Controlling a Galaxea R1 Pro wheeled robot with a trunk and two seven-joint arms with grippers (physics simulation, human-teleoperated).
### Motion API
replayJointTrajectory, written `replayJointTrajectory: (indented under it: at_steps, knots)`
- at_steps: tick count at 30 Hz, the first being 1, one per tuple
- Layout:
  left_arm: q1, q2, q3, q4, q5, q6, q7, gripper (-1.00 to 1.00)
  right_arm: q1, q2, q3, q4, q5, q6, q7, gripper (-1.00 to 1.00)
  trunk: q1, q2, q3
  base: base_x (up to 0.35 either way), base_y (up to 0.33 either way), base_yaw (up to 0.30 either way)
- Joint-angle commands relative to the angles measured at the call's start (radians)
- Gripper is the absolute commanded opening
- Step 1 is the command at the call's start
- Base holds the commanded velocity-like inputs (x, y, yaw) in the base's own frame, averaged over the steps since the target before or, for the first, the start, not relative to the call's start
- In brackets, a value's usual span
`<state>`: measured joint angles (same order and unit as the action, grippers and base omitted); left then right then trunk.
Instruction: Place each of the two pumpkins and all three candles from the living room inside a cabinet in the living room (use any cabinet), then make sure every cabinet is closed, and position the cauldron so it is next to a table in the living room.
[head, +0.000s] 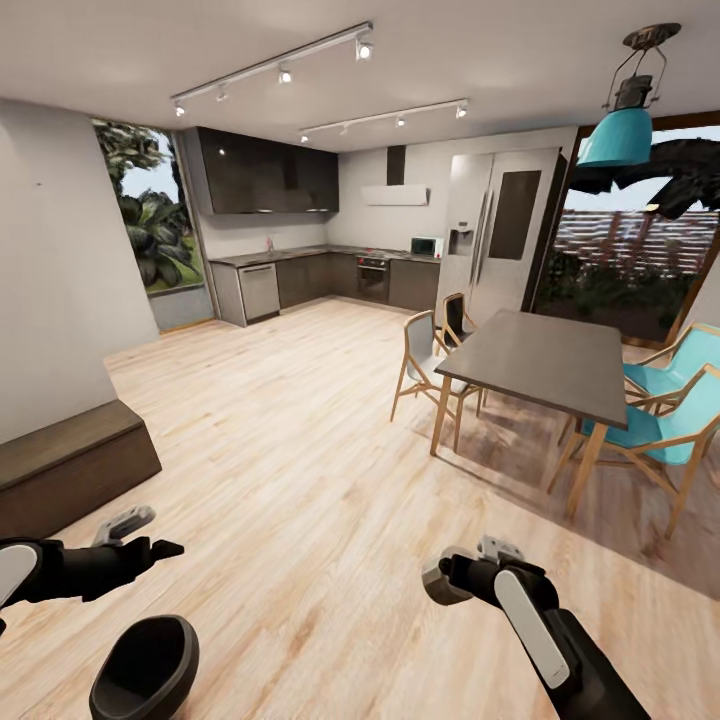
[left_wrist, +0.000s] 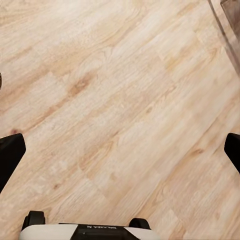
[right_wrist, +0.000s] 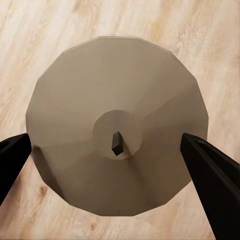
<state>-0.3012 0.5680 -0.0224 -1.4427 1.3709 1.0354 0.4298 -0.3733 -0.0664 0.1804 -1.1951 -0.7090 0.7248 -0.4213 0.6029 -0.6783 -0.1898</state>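
**A:** Candle (right_wrist: 95, 90) first: where is it, and have you got hold of it?

**B:** It sits between the fingers of my right gripper (right_wrist: 107, 145), wick facing the wrist camera, with the plank floor (left_wrist: 120, 90) behind it. The fingers are closed in against its two sides, so I judge I am carrying it and not hovering over it.

**A:** And your other hand?

**B:** My left gripper (left_wrist: 125, 150) is spread wide and has nothing in it, only floor between the fingers.

**A:** So how much is done?

**B:** Not much that I can vouch for. This one candle is not stowed yet. The cabinet (head: 70, 465), the low dark-brown unit, is off to my left against the wall. I see its top and one plain side but can make out no door or drawer fronts, so I cannot tell whether it is closed. I see no pumpkins and no other candles from here, so I can't tell whether they are put away.

**A:** The cauldron?

**B:** The cauldron (head: 145, 668) is down by my left arm, mouth up. The dining table (head: 540, 360) is well apart from it, across open floor, so I'd count that step as not done.
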Motion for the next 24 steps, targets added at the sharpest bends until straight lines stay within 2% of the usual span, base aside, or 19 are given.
replayJointTrajectory:
  at_steps: [1,11,24]
  knots:
    - [-0.001,0.000,0.001,-0.001,0.011,0.000,0.009,1.00,-0.001,-0.001,0.005,-0.001,-0.010,0.001,-0.011,-1.00,0.000,-0.001,-0.002,0.000,0.000,0.019]
    - [-0.001,0.000,-0.004,0.001,0.011,-0.001,0.005,1.00,-0.001,-0.001,0.007,0.002,-0.009,0.002,-0.012,-1.00,0.000,-0.001,-0.002,0.033,0.025,0.235]
    - [0.000,0.000,-0.004,0.001,0.010,-0.002,0.003,1.00,-0.001,0.000,0.008,0.002,-0.010,0.002,-0.013,-1.00,0.000,-0.001,-0.006,0.234,0.229,0.284]
